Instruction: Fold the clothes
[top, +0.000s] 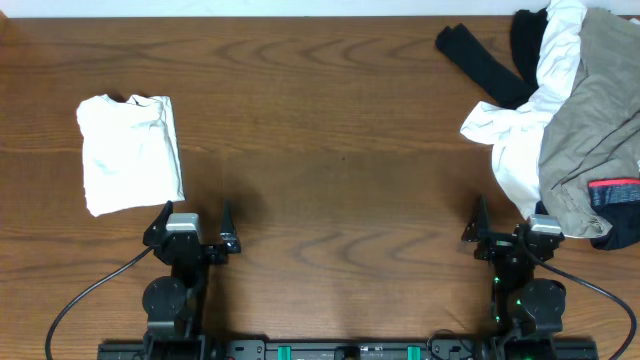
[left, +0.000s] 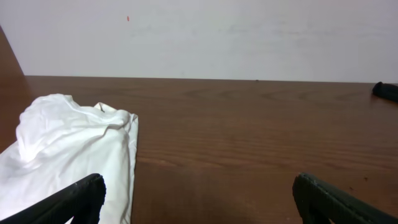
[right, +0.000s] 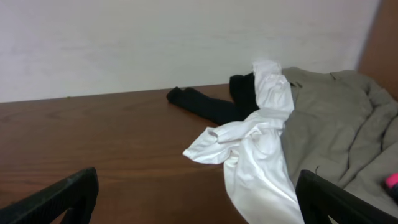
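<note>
Overhead view, notes working outward from each pincer.

Left pincer (top: 193, 222) sits at the near edge of the brown wooden worktop (top: 340, 120), left of centre. Its jaws are wide apart with nothing between them. The left wrist view shows the same, with bare wood between the fingers of the left pincer (left: 199, 193).

Just beyond its left finger lies a folded white cloth shirt (top: 130, 152), a rough rectangle, toward the left edge. Whether finger and shirt (left: 68, 149) touch, cannot tell.

Right pincer (top: 510, 228) is at the near edge, right of centre, jaws spread wide and holding nothing. The right wrist view of it (right: 198, 186) agrees.

Just beside its right finger begins an unfolded heap running to the far right corner:
- crumpled white shirt (top: 520, 130) (right: 255, 155), nearest the centre
- khaki-grey cotton trousers (top: 590, 130) (right: 336, 137), lying over it at the right edge
- dark garment with a red band (top: 615, 190), under the trousers' near end
- long black piece (top: 485, 60) (right: 205, 106), stretched out at the far edge
</note>
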